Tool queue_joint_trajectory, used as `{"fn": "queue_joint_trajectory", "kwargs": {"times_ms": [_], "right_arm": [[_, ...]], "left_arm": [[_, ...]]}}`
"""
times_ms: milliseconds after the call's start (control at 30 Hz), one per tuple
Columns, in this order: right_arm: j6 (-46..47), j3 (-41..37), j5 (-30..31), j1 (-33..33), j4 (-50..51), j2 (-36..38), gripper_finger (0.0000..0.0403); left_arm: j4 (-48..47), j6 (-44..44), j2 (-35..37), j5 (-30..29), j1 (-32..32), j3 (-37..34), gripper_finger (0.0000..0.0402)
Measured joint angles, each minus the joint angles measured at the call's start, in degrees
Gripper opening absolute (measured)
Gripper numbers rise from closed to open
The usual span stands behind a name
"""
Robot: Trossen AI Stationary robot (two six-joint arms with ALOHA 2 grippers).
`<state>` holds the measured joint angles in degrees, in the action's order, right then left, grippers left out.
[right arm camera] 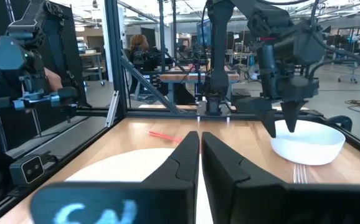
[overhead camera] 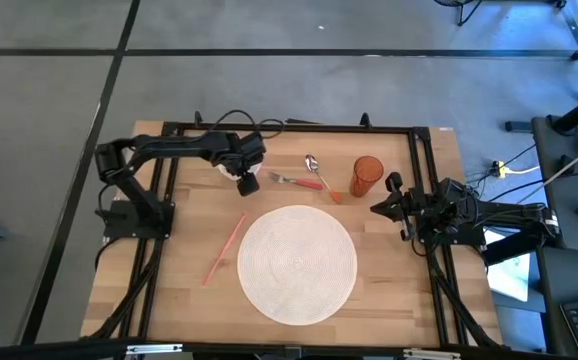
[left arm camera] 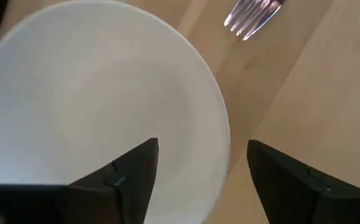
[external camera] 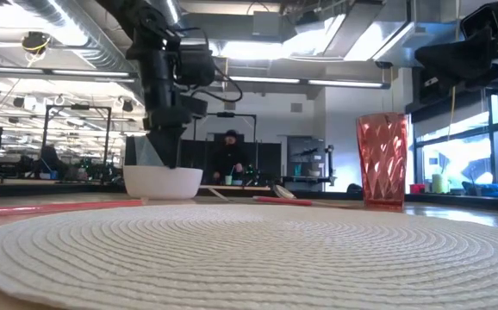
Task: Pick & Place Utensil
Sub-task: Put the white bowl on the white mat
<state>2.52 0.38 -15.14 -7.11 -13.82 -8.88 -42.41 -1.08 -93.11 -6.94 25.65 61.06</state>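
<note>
A fork (overhead camera: 291, 180) with a red handle and a spoon (overhead camera: 312, 163) lie on the table's far part, between a white bowl (left arm camera: 93, 93) and a red cup (overhead camera: 366, 176). My left gripper (left arm camera: 202, 165) is open and points down over the bowl's right rim. One finger stands inside the bowl and one outside it; in the right wrist view the left gripper (right arm camera: 281, 127) shows the same. The fork's tines (left arm camera: 255, 15) lie just beyond the bowl. My right gripper (right arm camera: 200, 149) is shut and waits above the table's right side, touching nothing.
A round white woven placemat (overhead camera: 297, 262) covers the table's middle. A thin red stick (overhead camera: 224, 248) lies to its left. The red cup (external camera: 382, 161) stands upright right of the utensils. A black frame (overhead camera: 419, 150) runs along the table's edges. A person stands in the room beyond.
</note>
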Motion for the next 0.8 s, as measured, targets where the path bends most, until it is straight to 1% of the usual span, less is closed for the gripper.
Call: {"fn": "queue_joint_trajectory", "kwargs": {"times_ms": [200,300,367,433,533,600,700,733,800], "right_arm": [[0.00,0.00,-0.02,0.01,0.00,0.00,0.0020],[0.02,0.00,-0.02,0.02,0.00,0.00,0.0020],[0.07,0.00,-0.02,0.02,0.00,0.00,0.0020],[0.07,0.00,-0.02,0.02,0.00,0.00,0.0020],[0.14,0.00,-0.02,0.01,0.00,0.00,0.0020],[0.22,0.00,-0.04,0.00,0.00,0.00,0.0020],[0.22,0.00,-0.04,0.02,0.00,0.00,0.0020],[0.22,0.00,-0.04,0.00,0.00,0.00,0.0020],[0.22,0.00,-0.03,0.02,0.00,0.00,0.0020]], "left_arm": [[0.27,0.50,-2.98,-0.04,0.54,0.00,0.0235],[0.46,1.77,-4.24,-1.41,0.72,0.00,0.0233],[0.46,1.88,-4.88,-1.79,0.72,-0.02,0.0226],[0.44,1.87,-5.02,-2.23,0.78,-0.02,0.0210],[0.45,1.85,-5.02,-2.57,0.82,-0.02,0.0162],[0.48,1.41,-5.02,-3.30,0.80,-0.02,0.0115],[0.46,2.00,-5.02,-3.94,0.82,-0.02,0.0033],[0.46,2.20,-5.02,-4.14,0.68,-0.02,0.0017],[0.23,2.09,-4.68,-5.62,0.19,-0.02,0.0009]]}}
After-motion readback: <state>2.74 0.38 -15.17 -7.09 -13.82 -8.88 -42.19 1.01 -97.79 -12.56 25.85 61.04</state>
